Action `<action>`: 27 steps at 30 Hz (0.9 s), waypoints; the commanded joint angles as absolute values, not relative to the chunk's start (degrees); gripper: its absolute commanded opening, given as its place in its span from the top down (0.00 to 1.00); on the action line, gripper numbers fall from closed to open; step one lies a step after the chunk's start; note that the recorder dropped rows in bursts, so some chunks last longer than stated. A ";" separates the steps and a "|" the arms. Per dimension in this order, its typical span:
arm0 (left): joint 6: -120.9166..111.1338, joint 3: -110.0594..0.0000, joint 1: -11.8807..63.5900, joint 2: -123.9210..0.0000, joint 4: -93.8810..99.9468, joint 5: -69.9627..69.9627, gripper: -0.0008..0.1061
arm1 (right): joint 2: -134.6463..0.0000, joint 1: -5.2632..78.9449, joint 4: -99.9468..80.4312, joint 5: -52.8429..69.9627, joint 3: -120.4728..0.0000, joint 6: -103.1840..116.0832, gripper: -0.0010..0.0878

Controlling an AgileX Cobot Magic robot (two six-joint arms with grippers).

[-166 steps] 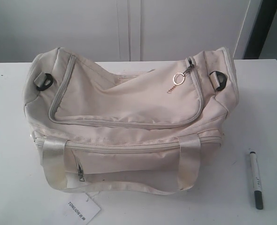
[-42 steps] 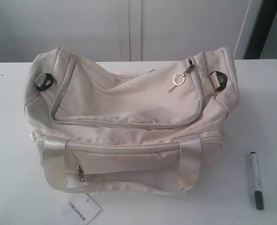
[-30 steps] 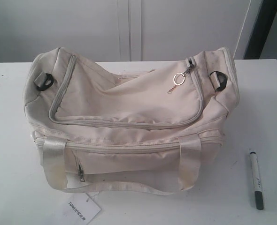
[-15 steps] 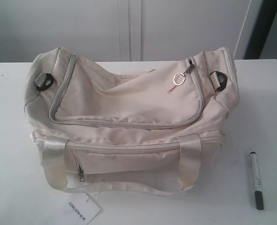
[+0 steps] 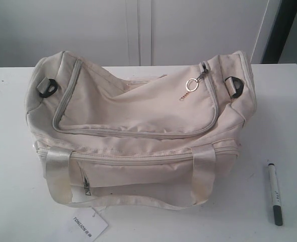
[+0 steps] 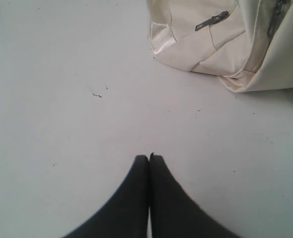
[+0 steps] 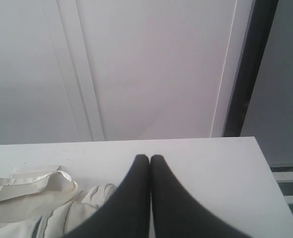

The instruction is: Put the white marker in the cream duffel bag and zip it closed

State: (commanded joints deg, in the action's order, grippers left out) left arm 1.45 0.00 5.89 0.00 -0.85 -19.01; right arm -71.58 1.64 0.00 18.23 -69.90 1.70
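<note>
The white marker point(image 5: 275, 193) lies on the surface point(image 5: 284, 116) right of the cream duffel bag point(image 5: 138, 116), pointing front to back, likely nearer my right gripper point(image 7: 150, 157). Both it and my left gripper point(image 6: 149, 157) are closed, empty.

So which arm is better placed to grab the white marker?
Probably the right: the white marker lies right of the cream duffel bag, on that arm's side. The right gripper and left gripper are shut, empty.
</note>
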 joint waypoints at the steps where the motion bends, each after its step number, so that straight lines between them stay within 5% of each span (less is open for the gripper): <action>1: 1.45 0.00 5.89 0.00 -0.85 -19.01 0.99 | -71.58 1.64 0.00 18.23 -69.90 1.70 0.99; 27: 1.45 0.00 5.89 0.00 -0.85 -19.01 0.99 | -76.92 1.73 0.59 34.72 -72.48 4.69 0.99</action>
